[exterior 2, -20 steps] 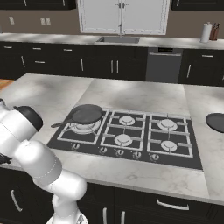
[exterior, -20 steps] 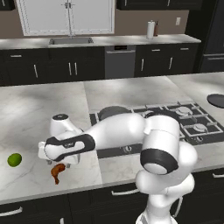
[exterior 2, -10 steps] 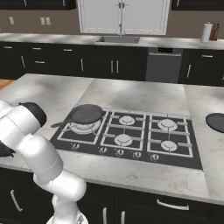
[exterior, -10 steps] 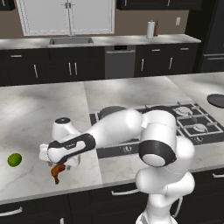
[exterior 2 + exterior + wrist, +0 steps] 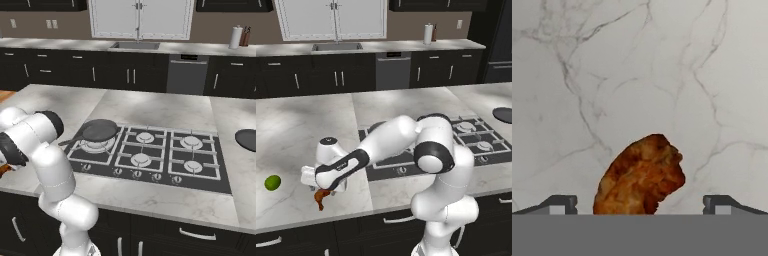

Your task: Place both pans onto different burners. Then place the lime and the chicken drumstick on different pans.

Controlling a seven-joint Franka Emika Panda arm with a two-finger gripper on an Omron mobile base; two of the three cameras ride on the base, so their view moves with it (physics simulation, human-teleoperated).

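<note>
Left base view: pincer [image 5: 320, 190] low over chicken drumstick [image 5: 319, 197] near worktop [image 5: 291, 130] front edge, lime [image 5: 272, 182] well apart. Right base view: grey pan [image 5: 99, 131] on cooktop's near-left burner [image 5: 96, 145]. Hand view: fingers [image 5: 559, 204] spread wide, drumstick lying between them on marble.

One pan [image 5: 99, 131] sits on the cooktop's [image 5: 150, 155] left burner; lime [image 5: 272, 182] lies left of drumstick [image 5: 320, 196].

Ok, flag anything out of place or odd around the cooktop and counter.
One dark pan sits on the counter at the far right, off the cooktop, while the other pan rests on a burner. The lime and chicken drumstick lie on bare counter; the open gripper straddles the drumstick. Nothing is spilled or damaged.
</note>
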